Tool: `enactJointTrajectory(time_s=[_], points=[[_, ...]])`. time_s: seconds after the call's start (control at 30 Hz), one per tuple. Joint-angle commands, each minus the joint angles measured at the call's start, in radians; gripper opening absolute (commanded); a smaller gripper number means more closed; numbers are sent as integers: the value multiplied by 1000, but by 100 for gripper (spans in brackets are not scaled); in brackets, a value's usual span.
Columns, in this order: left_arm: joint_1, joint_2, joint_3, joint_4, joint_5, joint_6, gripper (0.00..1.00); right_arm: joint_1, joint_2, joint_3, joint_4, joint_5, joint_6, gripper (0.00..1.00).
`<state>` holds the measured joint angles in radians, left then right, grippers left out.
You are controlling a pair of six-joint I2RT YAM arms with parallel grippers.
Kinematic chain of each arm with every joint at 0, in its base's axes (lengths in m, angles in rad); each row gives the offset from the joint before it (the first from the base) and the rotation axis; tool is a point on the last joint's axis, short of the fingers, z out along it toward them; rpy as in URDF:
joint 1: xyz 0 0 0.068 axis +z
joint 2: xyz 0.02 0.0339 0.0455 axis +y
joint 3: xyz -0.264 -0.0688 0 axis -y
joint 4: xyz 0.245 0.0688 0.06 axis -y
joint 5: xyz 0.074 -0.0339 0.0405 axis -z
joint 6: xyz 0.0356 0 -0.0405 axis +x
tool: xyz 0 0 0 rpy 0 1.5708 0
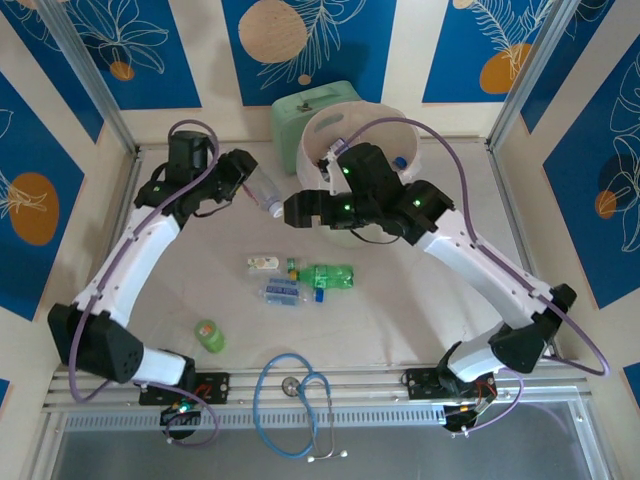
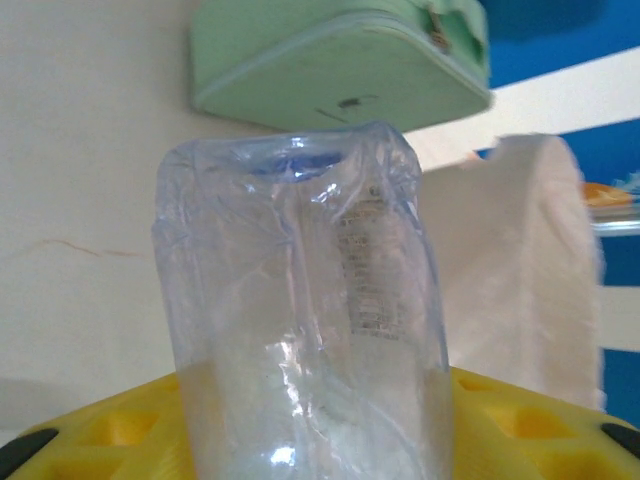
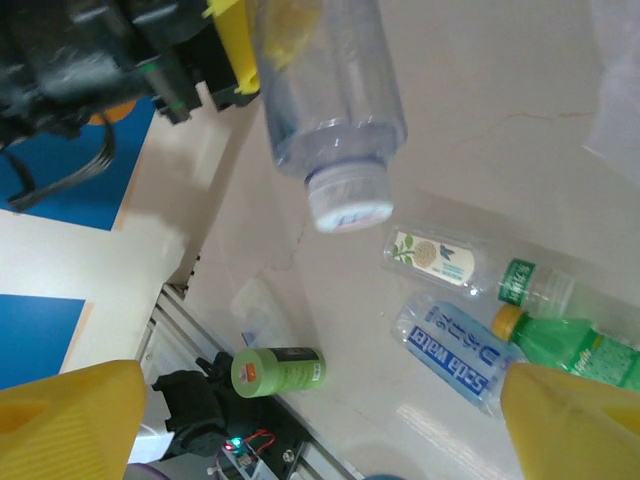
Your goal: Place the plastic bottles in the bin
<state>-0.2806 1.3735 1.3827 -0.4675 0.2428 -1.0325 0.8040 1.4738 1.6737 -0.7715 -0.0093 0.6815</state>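
From the top camera I see my left end effector (image 1: pixel 245 185) clamped on a clear bottle (image 1: pixel 264 192), held over the table (image 1: pixel 450 300) at about 10 o'clock with its cap end toward the middle. The left wrist view adds what the overhead cannot: the bottle's wrinkled wall up close between the yellow fingers (image 2: pixel 90 440), the mint-green box (image 2: pixel 340 70) beyond it, and the bin (image 2: pixel 530 260) with its bag at 3 o'clock. The right wrist view catches the bottle's white cap from the other side. Its own yellow fingers (image 3: pixel 70 420) stand wide apart with nothing between them, so the right end effector (image 1: pixel 295 210) is open, just in front of the bin at 12 o'clock. Loose bottles lie at the table's centre: a leaf-label bottle (image 3: pixel 435 255), a blue-label bottle (image 3: pixel 455 345) and a green bottle (image 3: pixel 580 345), close together. A small green bottle (image 1: pixel 210 335) sits apart at 7 o'clock. Open table surface runs along the 3 o'clock edge. A stethoscope (image 1: pixel 295 400) lies across the near edge at 6 o'clock. Inside the bin I make out a blue cap (image 1: pixel 400 160); the right arm covers the rest.
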Motion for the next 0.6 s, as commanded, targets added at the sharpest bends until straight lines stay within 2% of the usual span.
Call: enactJointTrajectory(time_s=[0.0,0.13,0.23,0.57], points=[[3,-65,-55,103,148,-75,51,-5,39,71,17,-86,-17,95],[0,-108,-96,201,256,-129,51,-11,120,170,-22,-105,-16,96],[-5,-140,-99,218,282,-122,52,-14,166,219,-28,-124,-10,94],[-6,-173,-119,293,329,-157,52,-14,235,274,3,-190,15,76]])
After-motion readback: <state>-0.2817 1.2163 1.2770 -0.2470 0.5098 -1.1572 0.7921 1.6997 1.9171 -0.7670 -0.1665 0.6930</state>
